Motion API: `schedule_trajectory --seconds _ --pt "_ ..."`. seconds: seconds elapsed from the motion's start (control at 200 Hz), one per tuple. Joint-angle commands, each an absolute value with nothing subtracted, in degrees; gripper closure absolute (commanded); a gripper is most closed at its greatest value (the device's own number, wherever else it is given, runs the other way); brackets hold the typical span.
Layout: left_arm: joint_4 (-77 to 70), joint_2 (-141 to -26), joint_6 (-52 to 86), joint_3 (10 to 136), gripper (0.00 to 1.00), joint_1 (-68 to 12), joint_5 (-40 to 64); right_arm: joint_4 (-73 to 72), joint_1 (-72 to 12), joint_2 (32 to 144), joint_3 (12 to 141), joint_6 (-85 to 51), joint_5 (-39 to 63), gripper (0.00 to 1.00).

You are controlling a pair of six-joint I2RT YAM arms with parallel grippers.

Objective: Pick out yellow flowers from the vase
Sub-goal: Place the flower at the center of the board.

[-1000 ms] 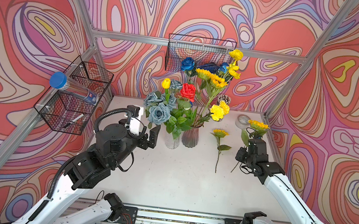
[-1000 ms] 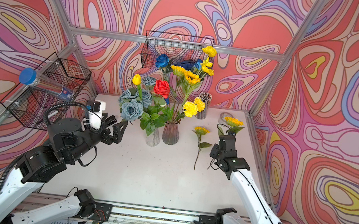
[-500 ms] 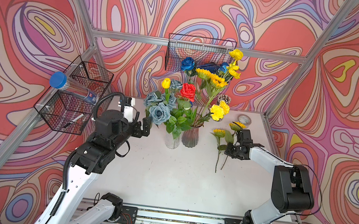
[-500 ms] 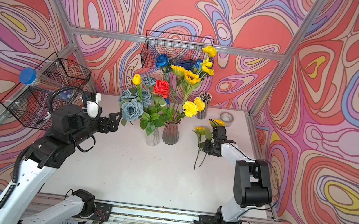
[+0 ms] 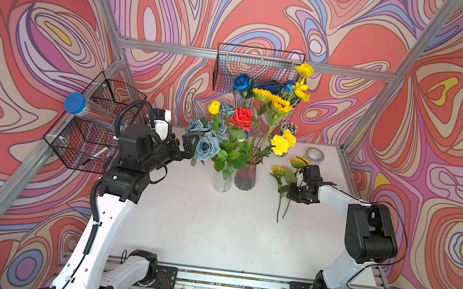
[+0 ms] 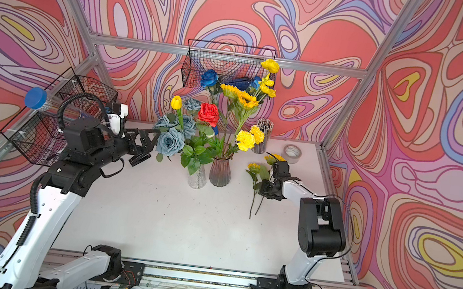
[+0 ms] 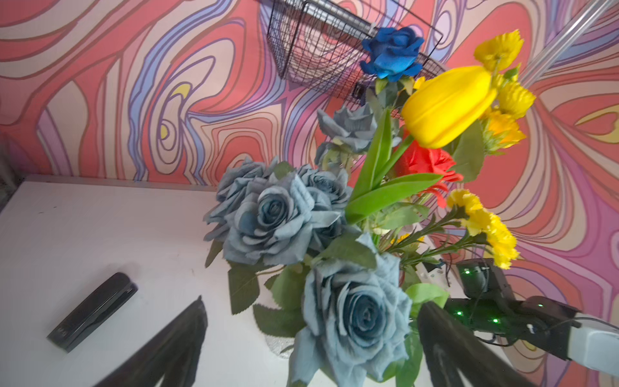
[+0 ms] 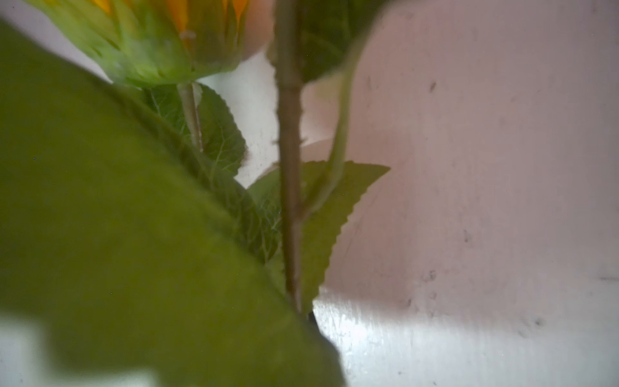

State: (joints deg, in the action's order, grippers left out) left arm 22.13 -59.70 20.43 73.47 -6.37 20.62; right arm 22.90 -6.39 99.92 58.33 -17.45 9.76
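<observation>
Right tool: our right tool [image 5: 295, 193] is pinched narrow on the stem [image 8: 289, 167] of the gripped sunflower [image 5: 299, 161], low over the table [image 5: 213, 225].
Right tool, change: over the last second it has swung in from the table's right side and now holds that bloom just beside the loose sunflower [image 5: 278, 169] already lying there, the two stems almost parallel.
Meaning: we judge the second flower is out and ready to be laid down; it has not been let go yet.
Left tool: our left tool [image 5: 190, 146] is spread wide and empty, just beside the grey-blue roses [image 5: 207, 148].
Left tool, change: it has reached forward to the clear vase [image 5: 222, 182].
Meaning: we take this as lining up for the yellow tulip [image 5: 214, 107], which stands above those roses; the roses crowd its stem.
Still standing: the tall sunflowers [image 5: 272, 102], the high carnations [image 5: 304, 69] and the low carnations [image 5: 282, 142] rise from the ribbed vase [image 5: 245, 177].
Look: in the right wrist view the gripped stem is thin and ridged, with toothed green leaves and a green cup under orange-yellow petals. The tulip is a smooth closed bud and the carnations are ruffled.
</observation>
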Motion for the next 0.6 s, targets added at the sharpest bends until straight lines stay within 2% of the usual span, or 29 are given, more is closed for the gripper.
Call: schedule_trajectory --seconds 0.0,0.065,0.14,0.26,0.346,0.596 --pt "16.34 -60.58 22.97 75.85 0.01 -6.17 28.20 22.94 -6.06 100.45 59.81 -16.37 10.65 1.00" --pt "13.28 -60.73 23.35 75.61 0.00 -6.15 29.79 23.14 -6.01 100.33 59.77 -16.18 10.81 1.00" --pt "11.63 -61.21 23.64 76.02 0.00 -6.09 31.09 23.29 -6.05 99.60 59.35 -16.18 10.47 0.92" --pt "11.05 -62.20 23.93 77.10 0.00 -6.02 32.21 24.03 -6.06 97.28 58.35 -16.26 9.72 0.69" --pt "11.43 -62.90 23.47 77.69 0.00 -6.08 32.56 24.72 -6.02 95.19 57.68 -16.17 9.13 0.58" --pt "11.22 -64.54 22.99 78.94 0.01 -5.98 33.97 25.78 -6.02 88.31 56.15 -16.22 6.84 0.52"
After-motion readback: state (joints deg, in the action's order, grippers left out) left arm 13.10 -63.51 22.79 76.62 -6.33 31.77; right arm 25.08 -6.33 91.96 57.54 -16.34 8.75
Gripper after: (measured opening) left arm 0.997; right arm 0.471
